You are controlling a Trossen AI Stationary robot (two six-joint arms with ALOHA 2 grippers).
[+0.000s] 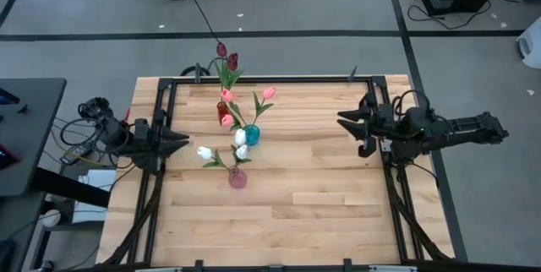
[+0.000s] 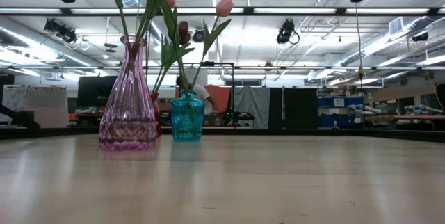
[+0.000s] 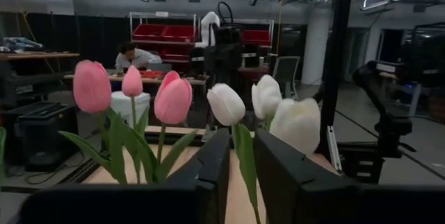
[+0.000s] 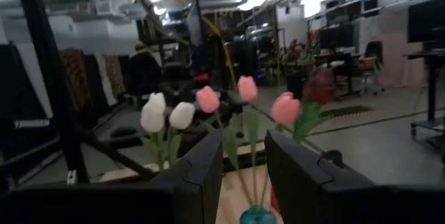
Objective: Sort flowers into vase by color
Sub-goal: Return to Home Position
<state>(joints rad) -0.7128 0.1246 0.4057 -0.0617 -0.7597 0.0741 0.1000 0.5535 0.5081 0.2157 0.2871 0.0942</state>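
Tulips (image 2: 224,6) stand sorted in three vases left of the middle of the worktop (image 1: 338,196), and both my tools hang clear of them. Nearest the front edge is the pink vase (image 1: 237,177), holding the white tulips (image 1: 205,152). I count three cream heads in my left wrist view, fanned out above it. Just behind it stands the teal vase (image 1: 251,134), from which the pink tulips (image 1: 269,93) rise on long green stems with leaves. Farther back, slightly toward my left side, is the red vase (image 1: 223,113), and the dark red tulips (image 1: 226,54) lean from it out over the worktop's far edge. Seen from above, two pink heads sit close to the red vase, and I cannot tell which vase their stems come from. All three vases are upright. From table height the red one is mostly hidden behind the pink one.

My left tool (image 1: 181,142) hovers at the left side of the worktop, pointing toward the flowers, near the pink vase but touching nothing. Its fingers (image 3: 208,175) are parted by a narrow gap with nothing gripped between them; a stem shows through the gap, farther off. My right tool (image 1: 347,128) hovers at the right side, well apart from the vases and facing them. Its fingers (image 4: 198,175) are likewise spread a little and empty.
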